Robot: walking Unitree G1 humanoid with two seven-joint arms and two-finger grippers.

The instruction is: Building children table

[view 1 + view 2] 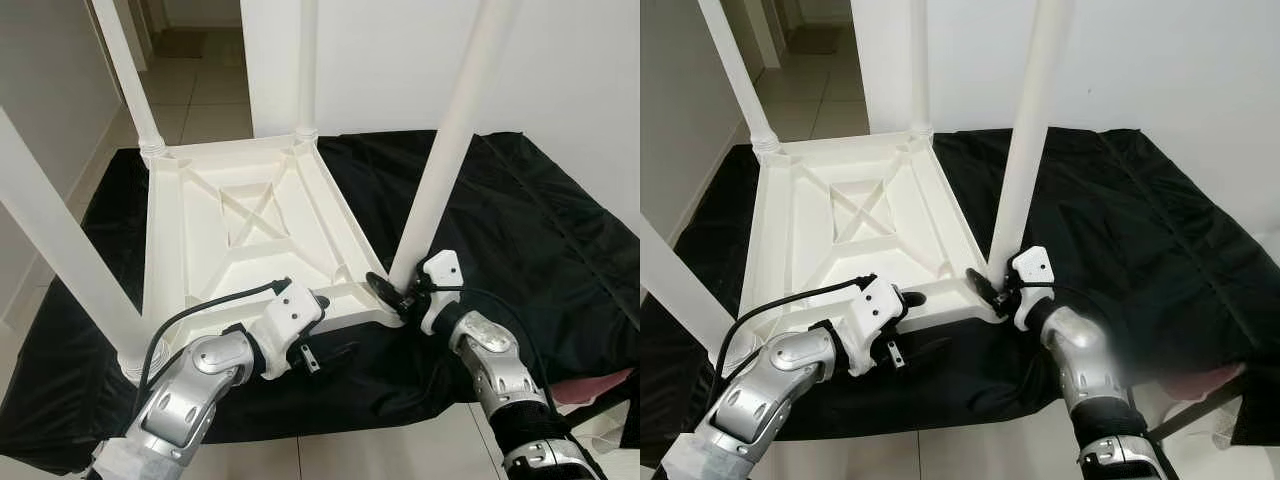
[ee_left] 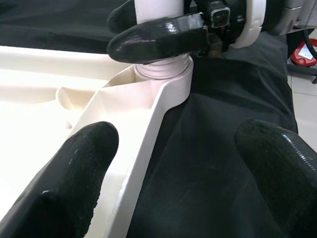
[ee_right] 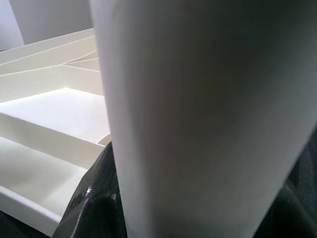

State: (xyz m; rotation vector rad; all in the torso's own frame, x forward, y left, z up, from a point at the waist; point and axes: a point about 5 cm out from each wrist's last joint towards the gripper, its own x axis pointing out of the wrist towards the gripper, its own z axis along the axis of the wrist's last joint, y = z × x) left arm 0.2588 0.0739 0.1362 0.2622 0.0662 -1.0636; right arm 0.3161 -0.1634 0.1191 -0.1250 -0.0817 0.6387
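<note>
The white plastic table top (image 1: 250, 240) is lying upside down in the middle of the frame on a black cloth (image 1: 520, 220). Four round white legs are standing up from its corners. The right gripper (image 1: 392, 290) is pinching the near right leg (image 1: 445, 160) at its bottom. The left gripper (image 2: 178, 163) is spreading wide over the top's smooth near edge.

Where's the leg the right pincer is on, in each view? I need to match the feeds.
Left eye: leg, centre-right, rising from the tabletop's near right corner.
Right eye: leg, just right of centre.
Left wrist: its base, top centre, right pincer around it.
Right wrist: leg, close up, centre.
Shared landmark: the corner socket.
</note>
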